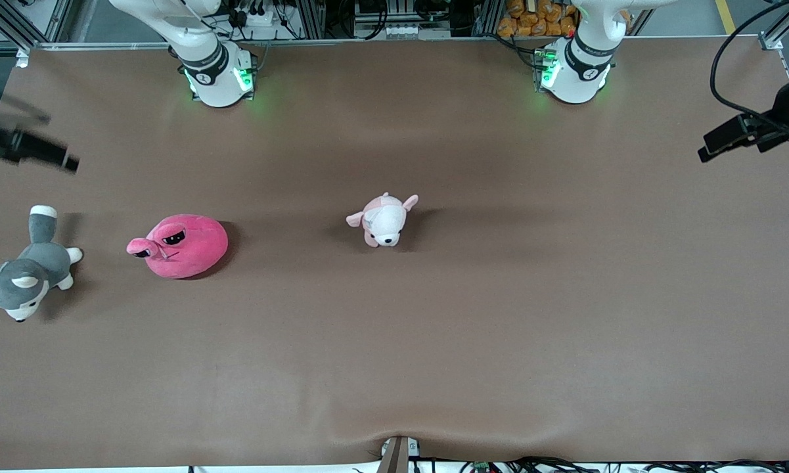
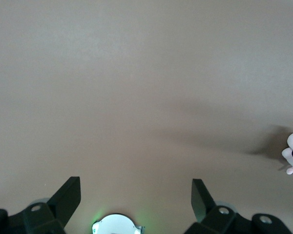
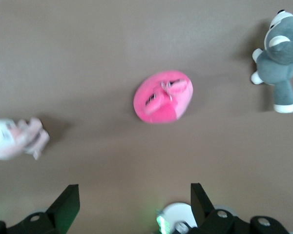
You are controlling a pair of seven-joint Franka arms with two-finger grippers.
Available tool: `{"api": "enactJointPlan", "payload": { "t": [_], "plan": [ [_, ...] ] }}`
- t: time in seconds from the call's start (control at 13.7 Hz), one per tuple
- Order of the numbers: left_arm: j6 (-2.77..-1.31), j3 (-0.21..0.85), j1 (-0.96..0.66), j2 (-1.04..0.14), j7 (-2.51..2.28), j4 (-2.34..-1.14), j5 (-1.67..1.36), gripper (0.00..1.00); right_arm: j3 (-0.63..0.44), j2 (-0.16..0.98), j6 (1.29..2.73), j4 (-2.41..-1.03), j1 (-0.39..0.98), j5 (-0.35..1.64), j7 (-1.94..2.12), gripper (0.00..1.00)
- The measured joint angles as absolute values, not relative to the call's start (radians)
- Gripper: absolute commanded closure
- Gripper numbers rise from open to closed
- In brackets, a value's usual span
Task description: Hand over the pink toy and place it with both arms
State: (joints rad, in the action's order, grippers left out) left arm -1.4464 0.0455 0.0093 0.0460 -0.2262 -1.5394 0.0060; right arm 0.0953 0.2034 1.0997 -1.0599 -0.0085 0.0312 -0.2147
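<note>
over the right arm's end of the table, right gripper hung high, jaws apart, empty. pink toy lay flat between husky plush and puppy plush, hot pink, dark eyes up. left gripper hung over bare table, jaws apart.

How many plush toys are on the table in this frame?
3. The grey husky lies at the right arm's end, the pink toy beside it, and the pale puppy near the table's middle. None looks hidden.
</note>
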Motion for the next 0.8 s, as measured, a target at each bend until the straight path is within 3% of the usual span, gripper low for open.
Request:
{"api": "enactJointPlan", "payload": {
  "t": [0.29,0.58,0.8],
  "plan": [
    [-1.455,-0.025,-0.037,0.122,-0.195,-1.626,0.006,0.0,0.088,0.148,1.106,-1.127,0.009,0.016,-0.145,0.0],
    [-1.459,-0.027,-0.039,0.139,-0.098,-1.645,0.006,0.0,0.076,0.021,1.3,-1.373,-0.104,0.078,0.005,0.0],
    [-1.461,0.031,-0.045,0.139,-0.124,-1.653,0.006,0.0,0.098,-0.1,1.34,-1.514,-0.095,0.079,0.015,0.0]
  ]
}}
